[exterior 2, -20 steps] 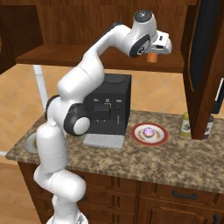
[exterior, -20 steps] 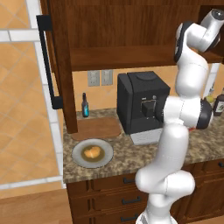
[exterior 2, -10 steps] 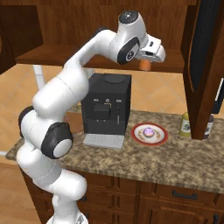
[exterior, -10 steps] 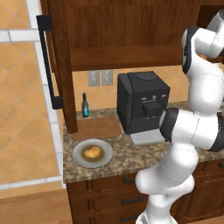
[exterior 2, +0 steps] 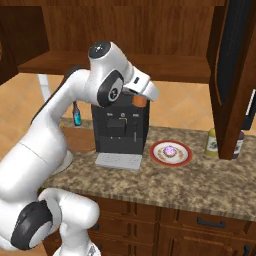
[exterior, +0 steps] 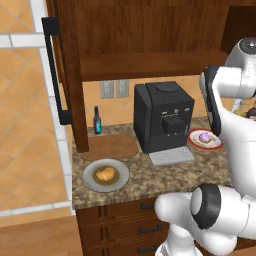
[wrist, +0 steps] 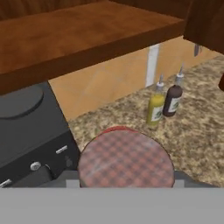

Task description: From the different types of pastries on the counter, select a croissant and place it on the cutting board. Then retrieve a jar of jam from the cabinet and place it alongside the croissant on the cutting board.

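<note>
Jam jar [exterior 2: 140,100], a squat orange-brown cylinder with a red-and-white checked lid [wrist: 126,159], is clamped in the gripper [exterior 2: 142,98] in front and to the right of the boxy black coffee machine [exterior 2: 120,126]. The white arm is bent back over the speckled granite counter [exterior 2: 200,181], below the dark wooden cabinet shelf [exterior 2: 165,68]. On a round grey plate [exterior: 105,175] the lumpy golden croissant [exterior: 105,174] is seen, beside the bare reddish-brown cutting board [exterior: 110,147]. The labels of two bottles [wrist: 165,103] cannot be read.
</note>
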